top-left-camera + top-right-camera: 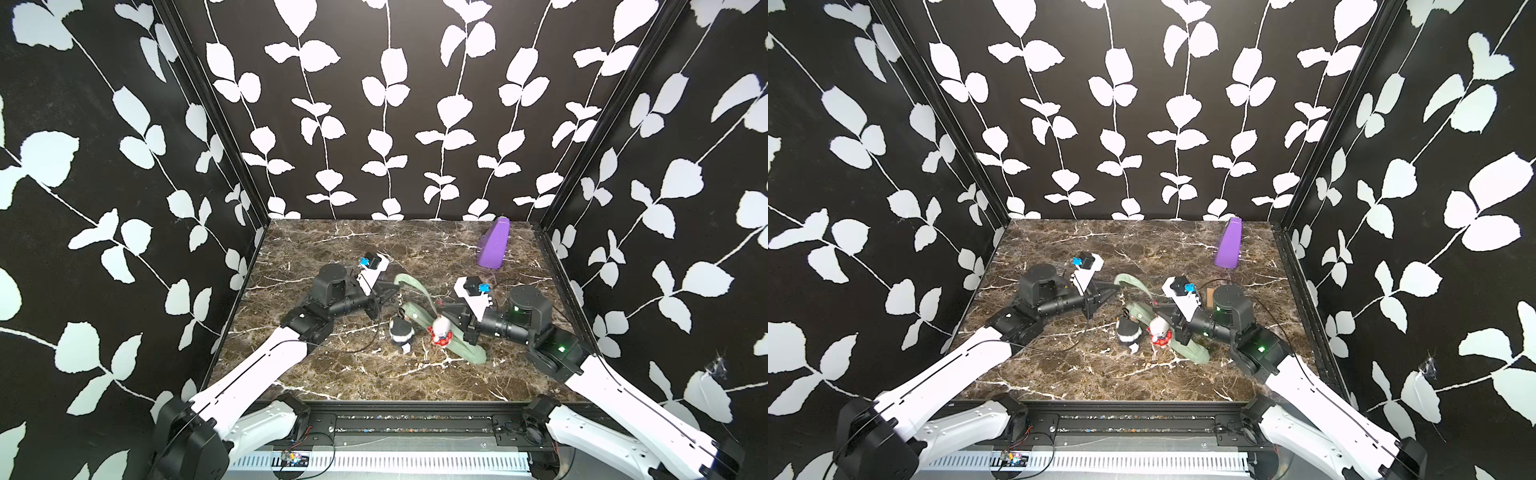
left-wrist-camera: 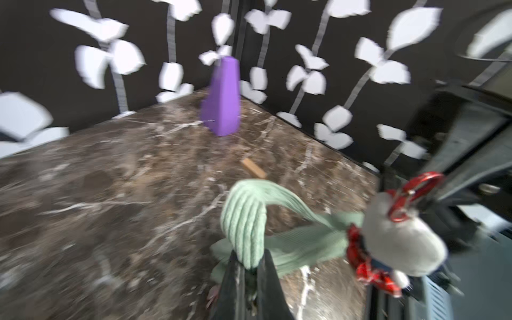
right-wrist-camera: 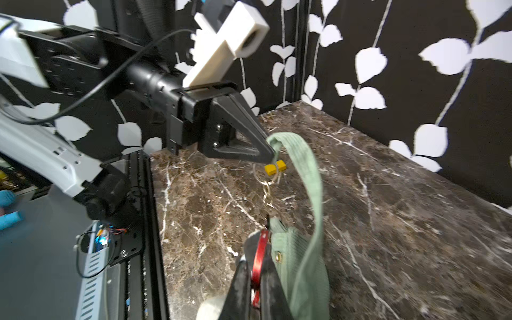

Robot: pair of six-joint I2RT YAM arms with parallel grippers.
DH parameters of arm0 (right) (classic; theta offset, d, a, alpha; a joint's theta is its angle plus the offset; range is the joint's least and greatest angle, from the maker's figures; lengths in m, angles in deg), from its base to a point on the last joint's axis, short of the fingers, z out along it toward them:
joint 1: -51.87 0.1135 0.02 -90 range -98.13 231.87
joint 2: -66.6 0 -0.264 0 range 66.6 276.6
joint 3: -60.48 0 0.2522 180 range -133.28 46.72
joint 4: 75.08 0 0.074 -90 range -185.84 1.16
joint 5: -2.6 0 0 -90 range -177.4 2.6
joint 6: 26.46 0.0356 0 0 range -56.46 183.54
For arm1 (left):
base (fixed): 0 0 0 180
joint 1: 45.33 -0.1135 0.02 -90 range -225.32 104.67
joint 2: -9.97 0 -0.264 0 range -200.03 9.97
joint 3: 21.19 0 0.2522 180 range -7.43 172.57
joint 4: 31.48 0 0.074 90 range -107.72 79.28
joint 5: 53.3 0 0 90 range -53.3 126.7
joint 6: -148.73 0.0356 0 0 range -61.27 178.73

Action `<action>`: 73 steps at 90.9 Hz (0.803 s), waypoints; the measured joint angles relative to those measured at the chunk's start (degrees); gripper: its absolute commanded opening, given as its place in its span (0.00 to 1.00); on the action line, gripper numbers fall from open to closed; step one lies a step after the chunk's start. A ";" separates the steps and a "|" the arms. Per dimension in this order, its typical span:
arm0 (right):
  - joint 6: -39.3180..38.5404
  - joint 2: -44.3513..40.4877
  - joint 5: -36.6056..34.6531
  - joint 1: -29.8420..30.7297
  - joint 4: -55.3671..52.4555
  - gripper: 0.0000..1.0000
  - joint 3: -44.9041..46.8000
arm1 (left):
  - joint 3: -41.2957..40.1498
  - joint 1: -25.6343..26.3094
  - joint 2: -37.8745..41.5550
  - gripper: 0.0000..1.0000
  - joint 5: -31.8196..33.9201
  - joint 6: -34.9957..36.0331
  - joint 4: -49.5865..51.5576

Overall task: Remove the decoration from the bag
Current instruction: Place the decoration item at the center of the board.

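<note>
Lies slantwise on the veined brown marble tabletop [image 1: 332, 249], right of centre and toward the near edge: the bag [image 1: 461, 347], soft sage-green corduroy, oblong with rounded ends. From its far end, reaching left, a ribbed strap [image 1: 411, 282] of the same cloth, pinched at its bend by the left gripper [image 1: 395, 286], black wedge-shaped jaws closed tight on the fabric. Right gripper [image 3: 257, 249] clamped too, jaws narrow around a glossy red metal carabiner [image 2: 415, 185]. Touching that ring, a rounded grey-white plush charm [image 1: 441, 328] in a red tartan scarf, resting against the bag. Just left of it, a black-and-white plush charm [image 1: 401, 332]. Beyond that, toward the left gripper, a thin gold chain [image 3: 267, 191] of small links. Far right, well apart: a smooth purple plastic wedge [image 1: 494, 245], upright. Between wedge and bag, a small tan wooden block [image 2: 253, 169].
</note>
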 measured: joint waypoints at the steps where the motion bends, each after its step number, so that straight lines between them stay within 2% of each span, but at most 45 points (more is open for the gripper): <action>1: -0.02 -0.11 -0.85 0.00 -0.50 0.00 -0.31 | 0.17 0.00 0.28 0.00 0.70 0.00 0.37; 17: -0.15 -1.66 -12.66 0.00 -8.66 0.00 -4.50 | 3.02 0.00 4.11 0.00 8.59 -0.68 5.81; 34: 0.09 -0.42 -22.38 0.00 -13.57 0.00 -5.60 | 4.20 -0.02 6.95 0.00 11.61 0.00 9.62; 73: 2.86 13.77 -33.92 -0.81 -16.63 0.00 -6.84 | 4.33 0.00 8.81 0.00 13.60 1.70 14.58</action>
